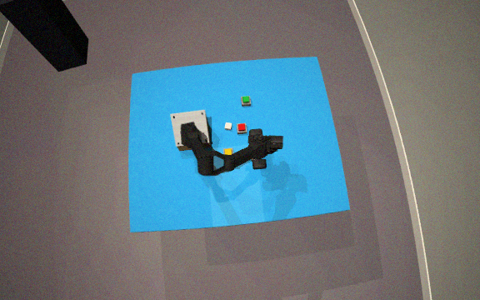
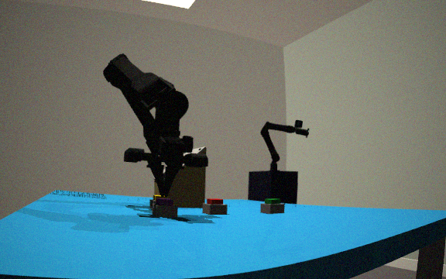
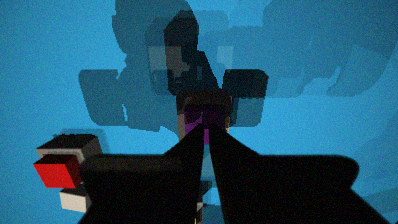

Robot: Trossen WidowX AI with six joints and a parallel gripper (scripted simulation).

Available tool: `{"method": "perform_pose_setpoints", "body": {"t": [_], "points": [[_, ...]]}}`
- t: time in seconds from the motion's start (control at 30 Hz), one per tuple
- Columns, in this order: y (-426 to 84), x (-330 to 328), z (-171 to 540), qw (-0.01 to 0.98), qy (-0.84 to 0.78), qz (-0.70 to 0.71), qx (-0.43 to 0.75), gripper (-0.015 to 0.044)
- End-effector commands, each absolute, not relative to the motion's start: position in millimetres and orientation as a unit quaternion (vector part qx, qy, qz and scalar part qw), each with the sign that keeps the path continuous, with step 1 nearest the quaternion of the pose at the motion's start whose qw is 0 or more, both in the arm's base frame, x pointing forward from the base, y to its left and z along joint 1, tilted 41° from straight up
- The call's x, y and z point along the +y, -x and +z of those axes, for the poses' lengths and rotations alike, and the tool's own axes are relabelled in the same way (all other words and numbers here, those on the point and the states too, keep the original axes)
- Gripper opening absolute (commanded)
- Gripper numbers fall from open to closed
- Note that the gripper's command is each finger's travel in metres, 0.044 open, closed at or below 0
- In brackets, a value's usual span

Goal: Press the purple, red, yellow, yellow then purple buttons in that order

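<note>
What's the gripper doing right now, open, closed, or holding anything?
Gripper: jaws closed, holding nothing, tips pointing down at the purple button.

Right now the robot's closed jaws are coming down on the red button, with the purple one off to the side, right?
Not quite. The closed jaws point down at the purple button, and the red button is the one off to the side. The wrist view shows it: purple sits right at the tips, red lies at the lower left. The gripper holds nothing.
</note>
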State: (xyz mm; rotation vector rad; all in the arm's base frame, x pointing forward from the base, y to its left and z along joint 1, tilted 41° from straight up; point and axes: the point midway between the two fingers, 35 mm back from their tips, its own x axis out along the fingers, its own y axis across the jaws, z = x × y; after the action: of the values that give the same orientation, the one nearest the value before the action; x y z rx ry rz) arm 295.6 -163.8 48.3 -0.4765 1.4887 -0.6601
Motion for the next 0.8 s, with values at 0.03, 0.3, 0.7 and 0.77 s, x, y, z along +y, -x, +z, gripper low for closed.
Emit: {"method": "perform_pose_setpoints", "body": {"t": [0.03,0.3,0.7,0.77], "points": [[-292.7,-169.8,38.8,0.658,0.212,-0.289,0.662,0.002],[-292.4,-171.4,37.1,0.658,0.212,-0.289,0.662,0.002],[-292.4,-171.4,37.1,0.658,0.212,-0.289,0.662,0.002],[-292.4,-171.4,37.1,0.658,0.212,-0.289,0.662,0.002]]}}
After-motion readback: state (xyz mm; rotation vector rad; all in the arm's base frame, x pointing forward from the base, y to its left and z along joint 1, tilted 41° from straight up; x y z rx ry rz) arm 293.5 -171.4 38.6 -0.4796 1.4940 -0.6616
